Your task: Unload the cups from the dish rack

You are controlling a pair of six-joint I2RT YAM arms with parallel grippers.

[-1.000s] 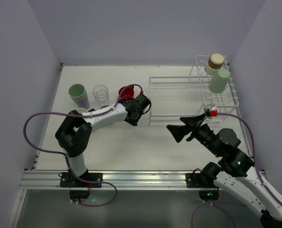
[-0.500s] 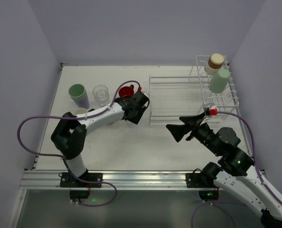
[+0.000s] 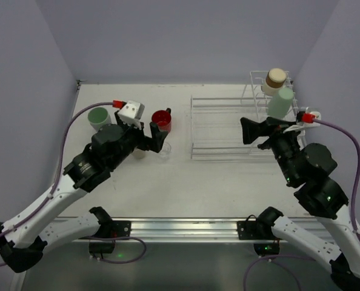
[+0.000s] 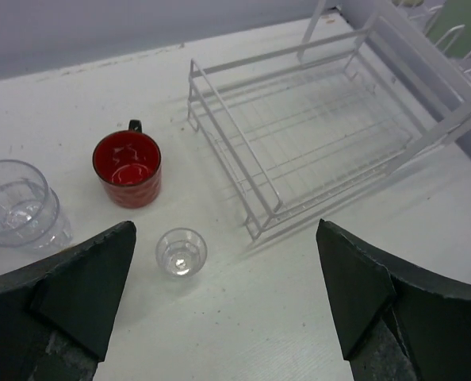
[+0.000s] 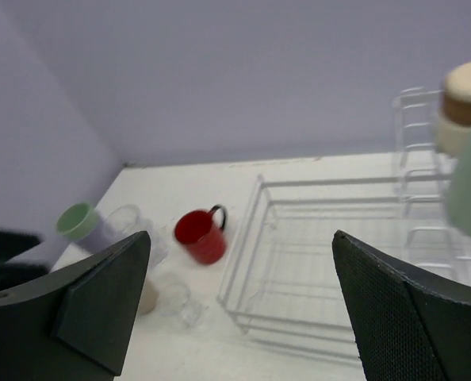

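Left gripper (image 4: 226,234) off small clear glass, spread empty; right gripper (image 5: 241,254) (spread too) swung toward pale green cup (image 3: 279,103), next out.

In the top view, the lavender tumbler (image 3: 97,116) is partly covered by the left arm (image 3: 109,147). A pale object (image 3: 139,153) beside that arm is mostly hidden and cannot be identified. In the left wrist view, the dish rack (image 4: 299,143) is cut off by the upper right edge and the clear glass (image 4: 17,202) by the left edge. The right wrist view is blurred, with the pale green cup (image 5: 469,178) and tan-brown cup (image 5: 467,91) cropped at the right edge.
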